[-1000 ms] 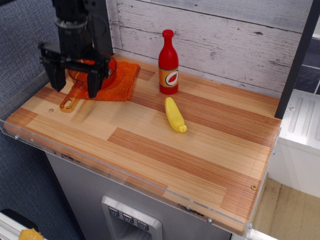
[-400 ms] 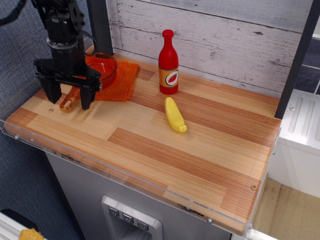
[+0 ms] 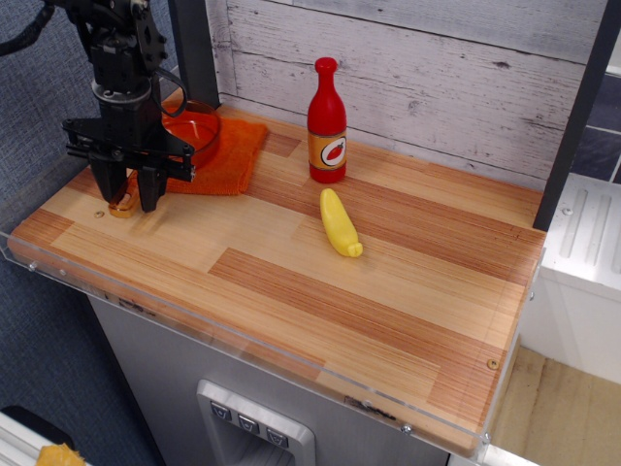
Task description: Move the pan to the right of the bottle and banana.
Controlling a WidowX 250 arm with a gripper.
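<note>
The orange-amber pan (image 3: 197, 133) sits on an orange cloth at the back left of the table, with its handle pointing to the front left. My gripper (image 3: 132, 197) is down on that handle, and its two black fingers are closed in against the handle's sides. The handle's end with the hole peeks out below the fingers. The red bottle (image 3: 327, 121) stands upright at the back middle. The yellow banana (image 3: 340, 223) lies just in front of it. Both are well to the right of the pan.
The square orange cloth (image 3: 233, 155) lies under the pan. A white plank wall (image 3: 437, 68) runs along the back. The wooden table (image 3: 388, 291) has a clear plastic rim along its front and left edges. A dark post (image 3: 582, 107) stands at the right.
My gripper has moved left and forward off the pan's bowl and come down over the handle. Its fingers have closed from wide open to narrow around the handle.
</note>
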